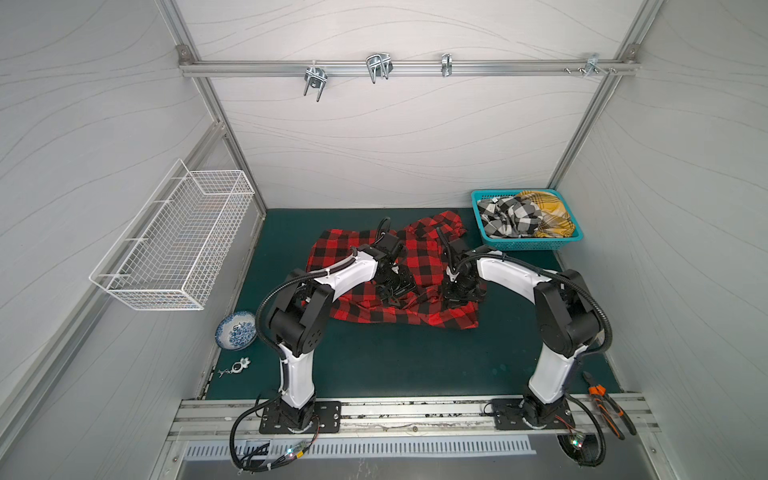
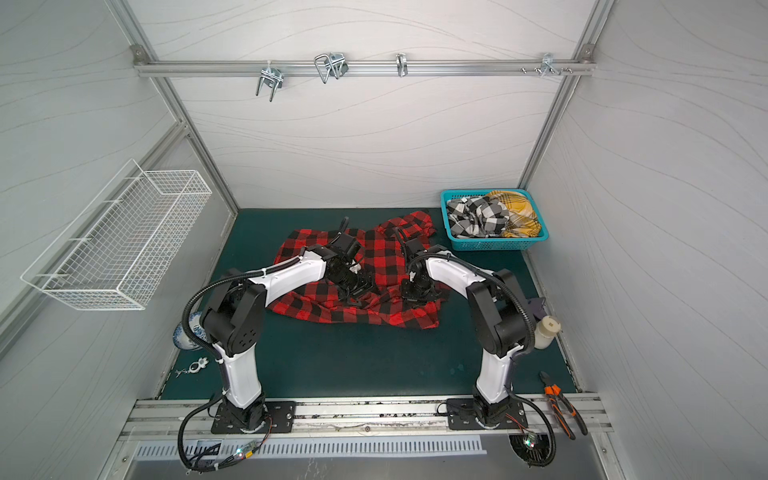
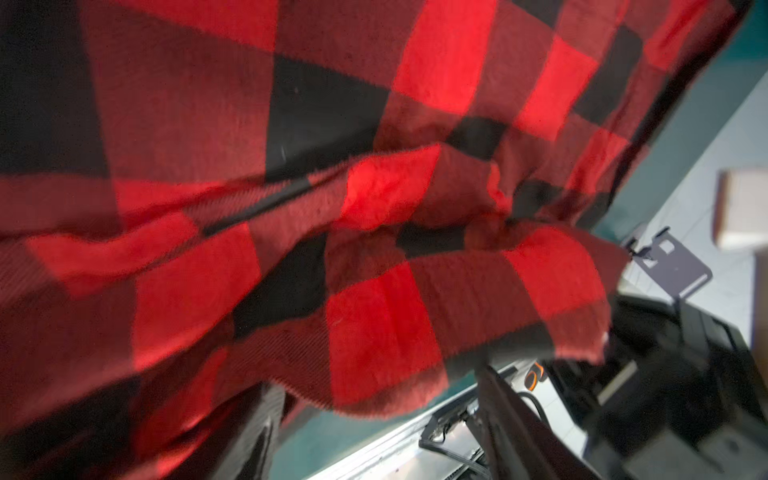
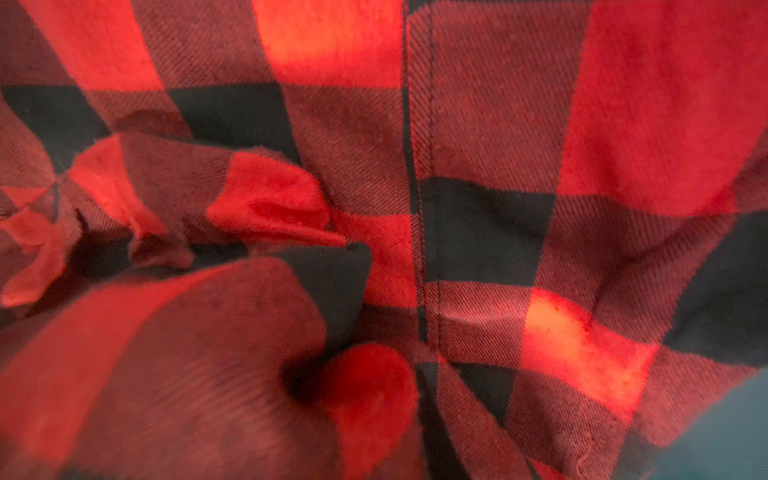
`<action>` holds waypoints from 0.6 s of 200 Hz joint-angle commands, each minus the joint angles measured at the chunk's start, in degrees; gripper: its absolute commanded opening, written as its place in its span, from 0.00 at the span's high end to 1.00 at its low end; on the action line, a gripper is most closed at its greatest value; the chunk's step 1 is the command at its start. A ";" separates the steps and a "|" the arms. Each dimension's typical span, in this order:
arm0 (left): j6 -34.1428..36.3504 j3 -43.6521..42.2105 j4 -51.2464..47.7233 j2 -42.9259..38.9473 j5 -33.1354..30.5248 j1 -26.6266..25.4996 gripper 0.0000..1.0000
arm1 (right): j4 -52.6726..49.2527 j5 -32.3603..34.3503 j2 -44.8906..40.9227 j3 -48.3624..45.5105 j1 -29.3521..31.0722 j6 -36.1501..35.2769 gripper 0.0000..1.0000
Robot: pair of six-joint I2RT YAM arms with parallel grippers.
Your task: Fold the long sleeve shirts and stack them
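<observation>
Well, the green mat covers the table, and the red shirt lies crumpled in the middle of it. Its long way runs from left to right, and one sleeve reaches back toward the blue basket. The black-and-white shirt and the yellow shirt sit in that basket, so I think their turn comes later.

Both grippers are down on the red shirt, side by side, a little back from its near edge. The right gripper is on the right half. In the right wrist view the cloth bunches to one spot close to the camera, so its jaws look pinched together on the red shirt.

The left gripper is near the middle. In the left wrist view loose cloth hangs right in front of it, and I cannot tell if its jaws are apart or together. The left half of the shirt lies nearer the left gripper, so a grab there looks like its job.
</observation>
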 commanded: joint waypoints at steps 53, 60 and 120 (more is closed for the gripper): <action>-4.68 3.29 0.21 3.52 -4.20 1.50 0.70 | 0.38 -0.69 -2.42 -1.11 -0.05 0.44 0.89; -4.31 5.20 -0.52 4.15 -4.60 1.64 0.81 | 0.40 -0.67 -2.44 -1.14 0.00 0.39 0.90; 6.36 30.26 -11.66 13.83 -12.25 1.66 1.00 | 0.19 -0.49 -2.08 -1.14 -0.34 0.26 0.93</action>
